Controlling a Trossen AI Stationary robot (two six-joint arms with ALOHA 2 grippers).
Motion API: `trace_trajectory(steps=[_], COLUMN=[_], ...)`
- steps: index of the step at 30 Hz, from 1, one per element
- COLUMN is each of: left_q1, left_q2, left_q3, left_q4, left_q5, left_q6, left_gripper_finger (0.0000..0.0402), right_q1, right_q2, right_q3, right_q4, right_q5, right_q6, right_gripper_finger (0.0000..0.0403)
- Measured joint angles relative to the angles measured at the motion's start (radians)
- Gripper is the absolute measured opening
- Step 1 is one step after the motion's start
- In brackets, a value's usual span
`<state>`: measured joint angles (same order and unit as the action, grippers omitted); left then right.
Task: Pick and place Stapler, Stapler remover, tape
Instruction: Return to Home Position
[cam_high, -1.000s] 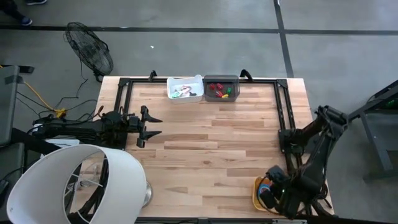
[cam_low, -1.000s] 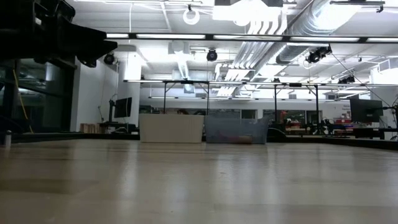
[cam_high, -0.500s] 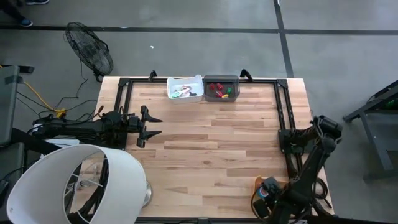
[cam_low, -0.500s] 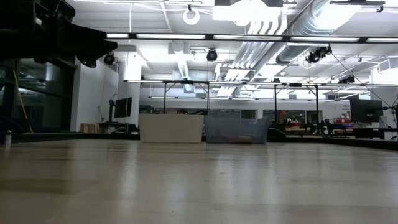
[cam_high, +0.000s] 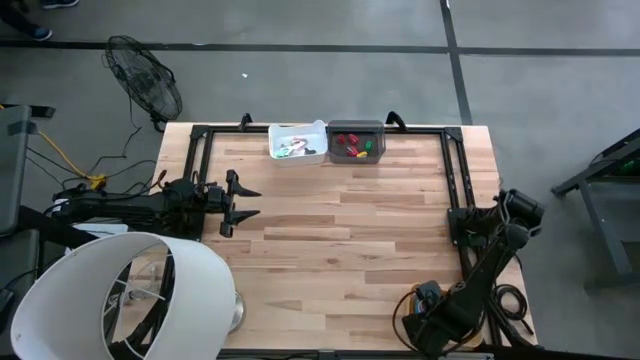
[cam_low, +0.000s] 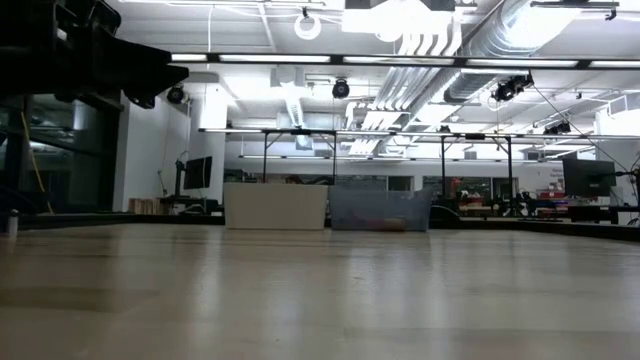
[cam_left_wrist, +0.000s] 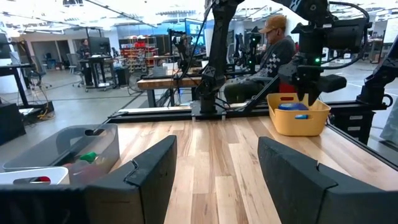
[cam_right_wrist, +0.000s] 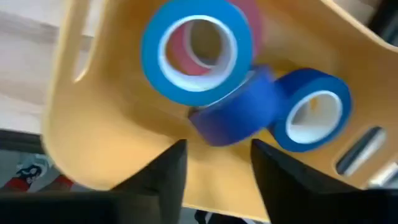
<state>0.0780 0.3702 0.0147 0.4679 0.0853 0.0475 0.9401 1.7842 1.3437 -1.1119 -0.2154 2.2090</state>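
A yellow bin (cam_right_wrist: 124, 130) stands at the table's near right corner (cam_high: 408, 308). In it lie two blue tape rolls, one (cam_right_wrist: 198, 48) flat with its hole up, the other (cam_right_wrist: 311, 115) beside it, and a darker blue piece (cam_right_wrist: 233, 115) between them. My right gripper (cam_right_wrist: 214, 177) hangs open just above the bin, pointing down; it also shows in the high view (cam_high: 428, 300) and in the left wrist view (cam_left_wrist: 309, 98). My left gripper (cam_high: 240, 200) waits open at the table's left side. The stapler and stapler remover are out of view.
A white bin (cam_high: 297, 143) and a grey bin (cam_high: 356, 142) with small coloured items stand at the far edge. A black rail frame (cam_high: 458, 180) borders the table. A large white lamp shade (cam_high: 120, 295) covers the near left corner. A person (cam_left_wrist: 277, 43) sits beyond the table.
My right gripper has sunk toward the yellow bin and shifted a little toward the table's near edge, turning about its own axis as it went. The left arm has kept still.
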Motion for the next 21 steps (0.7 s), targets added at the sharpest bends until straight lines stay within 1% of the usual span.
trace_trajectory(steps=[4, 6, 8, 12, 15, 19, 21], left_q1=[0.000, 0.000, 0.000, 0.000, 0.000, 0.000, 0.000], left_q2=[0.000, 0.000, 0.000, 0.000, 0.000, 0.000, 0.000], left_q3=[0.000, 0.000, 0.000, 0.000, 0.000, 0.000, 0.000], left_q4=[0.000, -0.002, -0.004, -0.007, -0.007, -0.007, -0.007], left_q5=[0.003, 0.003, 0.003, 0.003, 0.002, 0.002, 0.002], left_q6=[0.000, 0.000, 0.000, 0.000, 0.000, 0.000, 0.000], left_gripper_finger=[0.0221, 0.0221, 0.0221, 0.0221, 0.0221, 0.0221, 0.0221], right_q1=[-0.013, -0.023, -0.039, -0.100, -0.148, -0.228, -0.279], right_q2=[-0.005, -0.007, -0.014, -0.072, -0.136, -0.220, -0.249], right_q3=[0.000, 0.002, 0.012, 0.019, 0.019, 0.017, 0.016], right_q4=[-0.001, 0.010, 0.009, -0.011, -0.053, -0.107, -0.156], right_q5=[-0.068, -0.065, -0.038, 0.090, 0.231, 0.434, 0.519], right_q6=[0.021, 0.023, 0.013, -0.016, -0.046, -0.196, -0.287], right_gripper_finger=[0.0205, 0.0217, 0.0221, 0.0223, 0.0223, 0.0224, 0.0224])
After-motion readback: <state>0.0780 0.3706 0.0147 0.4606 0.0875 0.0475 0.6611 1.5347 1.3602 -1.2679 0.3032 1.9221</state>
